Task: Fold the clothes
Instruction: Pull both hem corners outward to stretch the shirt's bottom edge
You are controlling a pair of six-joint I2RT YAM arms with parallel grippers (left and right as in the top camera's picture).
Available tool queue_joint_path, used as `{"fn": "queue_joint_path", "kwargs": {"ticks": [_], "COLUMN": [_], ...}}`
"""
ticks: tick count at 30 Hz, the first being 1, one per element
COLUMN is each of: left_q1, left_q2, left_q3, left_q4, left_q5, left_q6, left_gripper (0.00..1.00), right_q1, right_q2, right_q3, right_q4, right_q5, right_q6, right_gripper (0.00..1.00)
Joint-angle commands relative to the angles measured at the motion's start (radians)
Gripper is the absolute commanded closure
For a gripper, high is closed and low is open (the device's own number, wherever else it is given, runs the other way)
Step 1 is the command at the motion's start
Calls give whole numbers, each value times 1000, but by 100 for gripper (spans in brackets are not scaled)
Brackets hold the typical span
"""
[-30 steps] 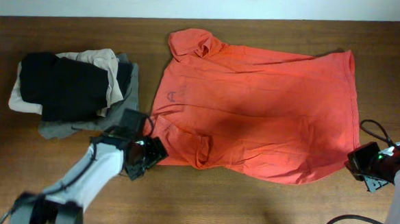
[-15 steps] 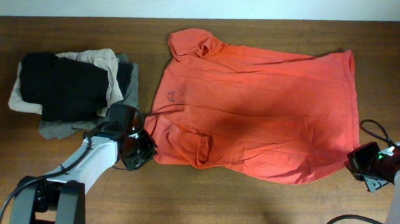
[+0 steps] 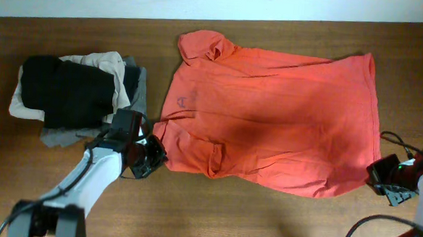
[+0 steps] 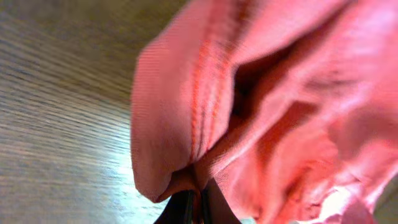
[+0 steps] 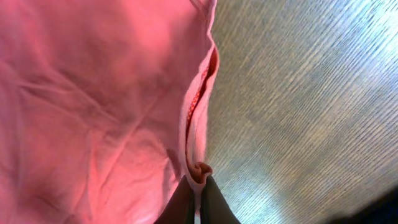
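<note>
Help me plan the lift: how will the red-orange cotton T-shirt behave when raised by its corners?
Probably floppy: the red-orange cotton T-shirt lies wrinkled and bunches where the left tool pinches it, so it should sag between grips. Likely light: only a thin hem fold sits in the right tool.

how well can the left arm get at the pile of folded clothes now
Probably not yet: its fingers are shut on the red shirt. The pile lies close beside it, nothing between, so letting go should free the way.

Red-orange T-shirt (image 3: 270,114); black, beige, grey garments (image 3: 75,93)
</note>
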State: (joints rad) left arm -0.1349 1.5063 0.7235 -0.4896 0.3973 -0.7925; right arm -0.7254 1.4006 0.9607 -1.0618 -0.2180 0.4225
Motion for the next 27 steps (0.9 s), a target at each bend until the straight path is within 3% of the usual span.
{"fn": "queue_joint_path", "kwargs": {"ticks": [1,13,19,27], "left_q1": [2,2,2,2], "left_q2": [-97,-179,-177,-118], "left_q3": [-2,90,91,91], "left_q4": [0,14,140,287], "left_q5": [26,-58,-128,-152], "left_q6": [34,114,182,250], "left_gripper": [99,99,99,99], "right_q1": [4,6,6,13], "right_q2": [15,14,42,160], "right_q3": [21,149,150,150], "right_q4": [3,-21,38,214], "right_q5": [13,-71,-98,-277], "right_q6": [1,-2,6,8], "right_gripper": [96,96,96,96]}}
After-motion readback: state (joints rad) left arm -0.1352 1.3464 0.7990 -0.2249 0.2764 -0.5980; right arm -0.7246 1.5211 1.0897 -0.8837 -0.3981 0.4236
